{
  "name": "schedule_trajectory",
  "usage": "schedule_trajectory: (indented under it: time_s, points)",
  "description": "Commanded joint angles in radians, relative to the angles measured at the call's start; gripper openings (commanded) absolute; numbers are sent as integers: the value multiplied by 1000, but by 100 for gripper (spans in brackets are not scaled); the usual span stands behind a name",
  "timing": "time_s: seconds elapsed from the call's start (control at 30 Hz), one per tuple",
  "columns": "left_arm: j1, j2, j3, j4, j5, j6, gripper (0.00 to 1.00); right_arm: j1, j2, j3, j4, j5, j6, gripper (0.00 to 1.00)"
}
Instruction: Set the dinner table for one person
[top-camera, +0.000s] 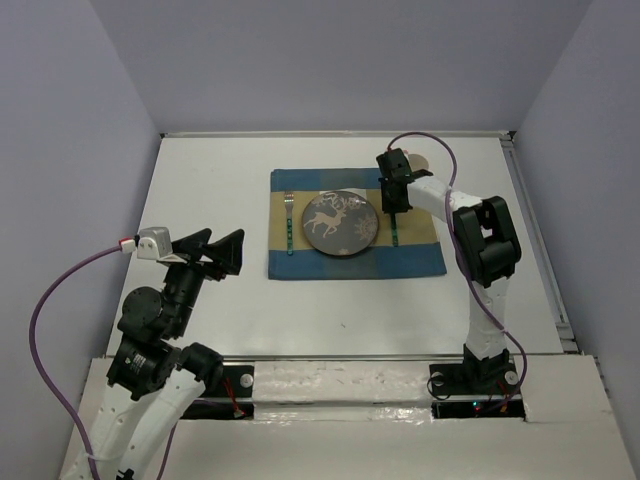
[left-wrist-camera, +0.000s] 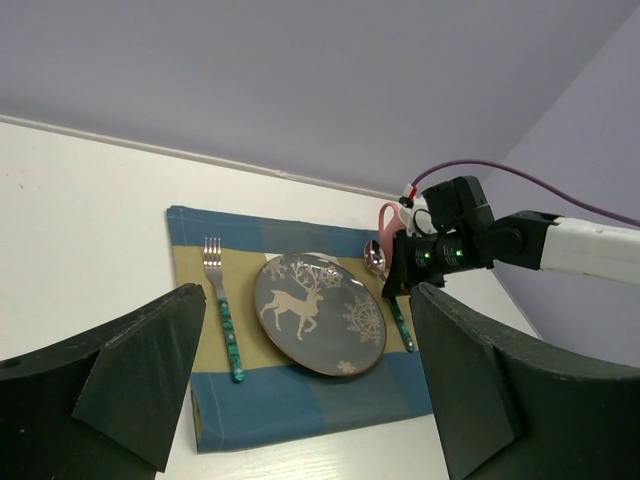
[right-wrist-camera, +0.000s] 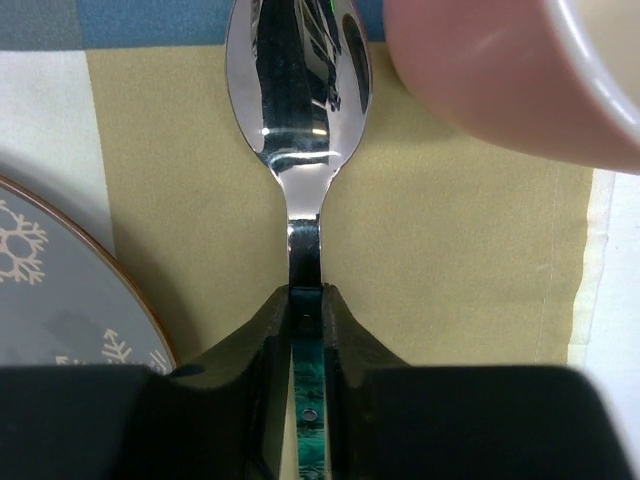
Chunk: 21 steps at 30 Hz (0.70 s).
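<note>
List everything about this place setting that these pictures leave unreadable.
- Pink ceramic mug: in the right wrist view it is blurred and cut by the top and right edges. In the top view it is mostly hidden by the right claw.
- Steel spoon with a green patterned handle: in the right wrist view the handle is hidden between the claw's fingers and cut by the bottom edge.
- Grey round reindeer plate: in the right wrist view it is cut by the left edge.

- Top external: high and far back, looking down on the whole dinner table (top-camera: 220, 180).
- Left wrist: raised, well back, facing across to the placemat (left-wrist-camera: 300, 420).
- Right wrist: very close, straight down on the spoon (right-wrist-camera: 298, 90).
- All three share placemat, plate (top-camera: 340, 222) and spoon.
</note>
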Motion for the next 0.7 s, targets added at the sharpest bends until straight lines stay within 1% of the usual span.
schedule_trajectory:
  time_s: [0.0, 0.03, 0.07, 0.1, 0.17, 0.37, 0.5, 0.57, 0.6, 0.63, 0.67]
  points:
    - [6, 13, 14, 51, 14, 21, 94, -7, 10, 47, 12, 17, -17, 27]
    - [6, 11, 14, 51, 14, 21, 94, -7, 9, 44, 14, 16, -15, 28]
    - [7, 11, 14, 51, 14, 21, 94, -7, 3, 43, 14, 16, -11, 33]
    - [7, 11, 14, 51, 14, 19, 94, -7, 0, 39, 12, 14, -9, 33]
    - [7, 13, 14, 53, 16, 19, 94, -7, -11, 30, 14, 2, -6, 39]
    - [7, 13, 12, 56, 17, 18, 94, 2, -81, -2, 14, -32, 5, 41]
    - [12, 11, 12, 56, 16, 19, 94, 52, -184, -49, 18, -63, 15, 42]
    - [13, 11, 12, 57, 14, 19, 94, 83, -265, -101, 32, -81, 24, 43]
    - [13, 11, 12, 56, 16, 21, 94, 94, -298, -124, 41, -89, 28, 46]
    - [15, 13, 12, 57, 16, 21, 94, 114, -371, -150, 63, -104, 35, 47]
    - [15, 13, 12, 57, 17, 21, 94, 114, -411, -180, 81, -116, 38, 47]
